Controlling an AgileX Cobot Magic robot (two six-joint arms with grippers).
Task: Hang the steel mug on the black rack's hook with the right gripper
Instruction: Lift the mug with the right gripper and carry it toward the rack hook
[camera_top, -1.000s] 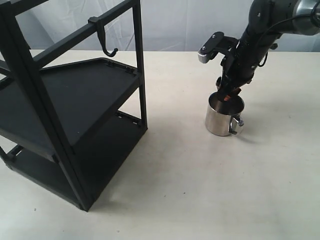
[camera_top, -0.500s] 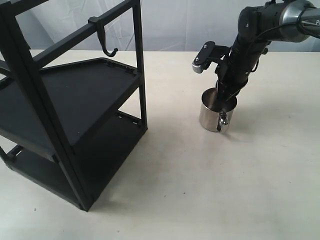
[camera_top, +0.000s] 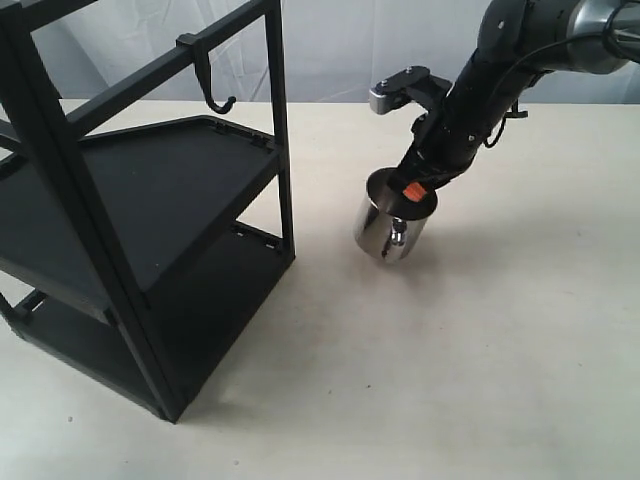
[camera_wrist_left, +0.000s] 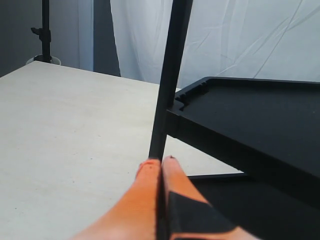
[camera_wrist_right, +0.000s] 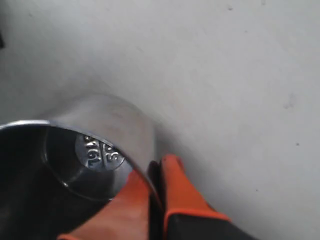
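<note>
The steel mug (camera_top: 388, 222) hangs tilted above the table to the right of the black rack (camera_top: 140, 200), its handle facing the camera. My right gripper (camera_top: 415, 188) is shut on the mug's rim, one orange finger inside and one outside. In the right wrist view the mug (camera_wrist_right: 90, 145) shows its stamped bottom, with the right gripper (camera_wrist_right: 152, 172) pinching its wall. The hook (camera_top: 210, 85) hangs from the rack's upper bar, far left of the mug. In the left wrist view my left gripper (camera_wrist_left: 160, 162) is shut with nothing in it, close to a rack post (camera_wrist_left: 170, 75).
The rack's tray shelves (camera_top: 170, 180) fill the left half of the exterior view. Bare cream tabletop (camera_top: 450, 360) lies between the rack and the mug. A white curtain hangs behind the table.
The right gripper has lifted the mug off the table and carried it left toward the rack, tilting it. The rack and hook have not moved.
</note>
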